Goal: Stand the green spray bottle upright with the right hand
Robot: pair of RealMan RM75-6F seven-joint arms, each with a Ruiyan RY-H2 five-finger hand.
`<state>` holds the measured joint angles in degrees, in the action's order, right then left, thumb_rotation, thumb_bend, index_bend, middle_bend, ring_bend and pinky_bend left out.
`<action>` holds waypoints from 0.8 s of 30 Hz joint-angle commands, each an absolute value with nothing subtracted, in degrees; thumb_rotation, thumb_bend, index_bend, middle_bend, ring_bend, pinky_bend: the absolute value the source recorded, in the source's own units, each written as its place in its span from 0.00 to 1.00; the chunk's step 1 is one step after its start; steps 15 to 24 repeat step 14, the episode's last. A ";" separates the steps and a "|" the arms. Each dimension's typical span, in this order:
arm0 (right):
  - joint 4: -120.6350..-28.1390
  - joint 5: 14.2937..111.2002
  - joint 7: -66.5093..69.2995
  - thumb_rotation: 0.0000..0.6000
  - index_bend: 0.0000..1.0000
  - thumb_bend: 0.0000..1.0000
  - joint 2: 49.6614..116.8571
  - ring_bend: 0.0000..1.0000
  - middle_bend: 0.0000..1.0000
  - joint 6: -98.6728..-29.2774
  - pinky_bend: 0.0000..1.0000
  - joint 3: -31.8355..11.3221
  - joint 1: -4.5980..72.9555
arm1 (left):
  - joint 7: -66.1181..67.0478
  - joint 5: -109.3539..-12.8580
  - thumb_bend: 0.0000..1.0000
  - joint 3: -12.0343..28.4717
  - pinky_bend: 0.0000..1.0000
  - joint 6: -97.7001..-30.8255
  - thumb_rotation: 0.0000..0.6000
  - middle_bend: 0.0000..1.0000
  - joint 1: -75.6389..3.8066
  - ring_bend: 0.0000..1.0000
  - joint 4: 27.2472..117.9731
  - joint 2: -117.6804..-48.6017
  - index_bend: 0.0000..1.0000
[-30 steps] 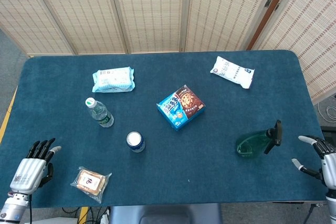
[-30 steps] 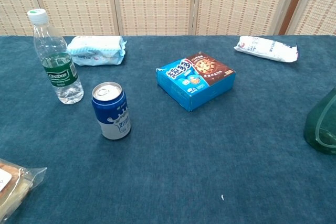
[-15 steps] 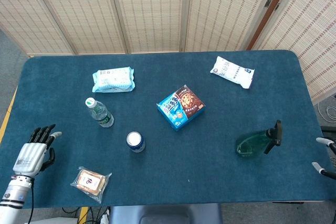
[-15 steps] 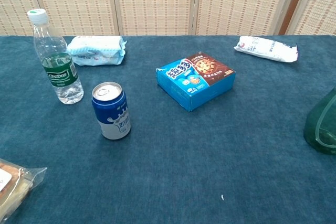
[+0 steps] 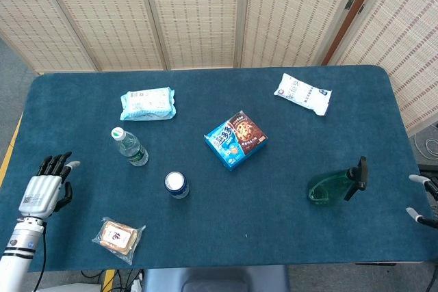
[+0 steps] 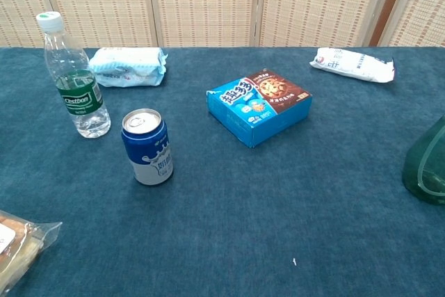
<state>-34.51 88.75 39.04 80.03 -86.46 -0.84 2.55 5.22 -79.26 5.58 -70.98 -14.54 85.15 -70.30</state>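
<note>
Our translucent green plastic spray bottle (image 5: 333,185) lies on the worktop (image 5: 274,217). Our right hand (image 5: 426,201) shows only fingertips, spread, holding nothing. Our left hand (image 5: 45,190) is empty, fingers apart.

The left hand (image 5: 46,190) has a ribbed silver-white back, black fingers with one pale tip, and a white banded wrist below it, while the right hand (image 5: 422,198) shows only pale, dark-jointed fingertips.

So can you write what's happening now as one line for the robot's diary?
green spray bottle: lying on its side, untouched | right hand: at table edge, mostly out of frame, apart from bottle | left hand: empty, fingers apart
</note>
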 commanded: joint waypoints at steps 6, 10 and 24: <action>-35.10 89.24 39.04 1.00 0.29 0.11 79.45 0.24 0.31 -87.69 0.31 -0.90 2.70 | 6.20 -79.62 0.74 5.36 0.00 -72.11 1.00 0.08 -14.77 0.07 85.59 -71.08 0.18; -35.32 88.94 39.40 1.00 0.29 0.11 79.52 0.24 0.31 -87.27 0.31 -1.00 2.65 | 6.41 -79.64 0.74 5.11 0.00 -72.05 1.00 0.08 -14.98 0.07 85.40 -71.56 0.18; -35.12 88.86 39.73 1.00 0.29 0.11 79.67 0.24 0.31 -87.09 0.31 -0.94 2.50 | 6.54 -79.90 0.74 4.69 0.00 -72.10 1.00 0.08 -15.06 0.07 85.04 -72.09 0.18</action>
